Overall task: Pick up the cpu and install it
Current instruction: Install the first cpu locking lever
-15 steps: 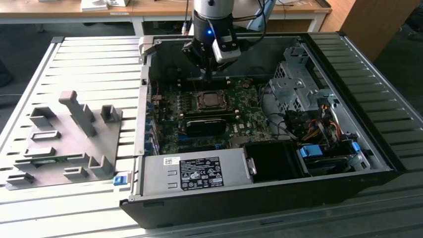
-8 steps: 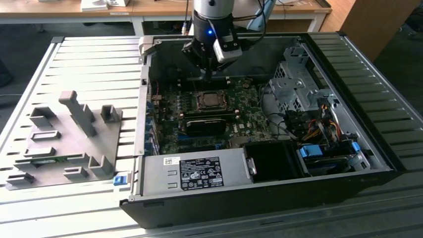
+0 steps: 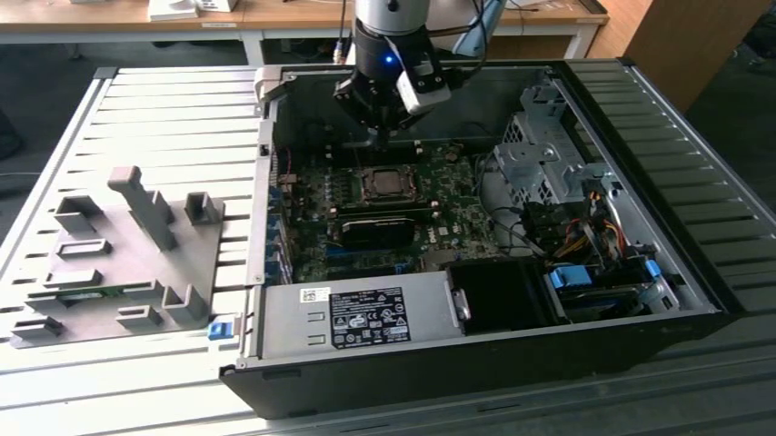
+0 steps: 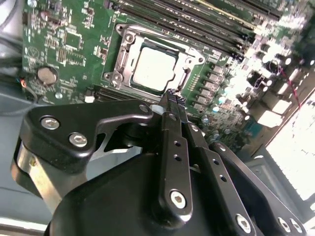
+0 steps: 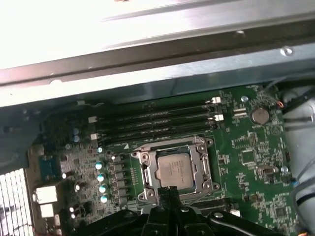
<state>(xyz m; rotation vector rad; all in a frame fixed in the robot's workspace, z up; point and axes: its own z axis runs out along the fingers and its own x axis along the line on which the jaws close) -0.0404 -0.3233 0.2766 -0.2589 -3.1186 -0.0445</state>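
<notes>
The cpu [image 3: 388, 183] is a small square chip with a silvery-grey top. It lies flat inside the metal-framed socket [image 5: 143, 173] of the green motherboard, and shows in both wrist views [image 4: 155, 69] [image 5: 173, 169]. My gripper [image 3: 383, 143] hangs inside the open computer case, just above the board on the far side of the socket. Its two black fingers [image 4: 173, 118] meet at the tips, shut with nothing between them. In the first wrist view the gripper [image 5: 167, 190] has its tips over the socket frame's edge, apart from the chip.
A grey holder plate [image 3: 122, 263] with upright blocks lies at the exterior view's left. In the case are a power supply [image 3: 352, 313], a metal drive cage [image 3: 546, 154], coloured cables [image 3: 582, 236] and a black module [image 3: 376, 229]. Memory slots [image 5: 152, 123] run beside the socket.
</notes>
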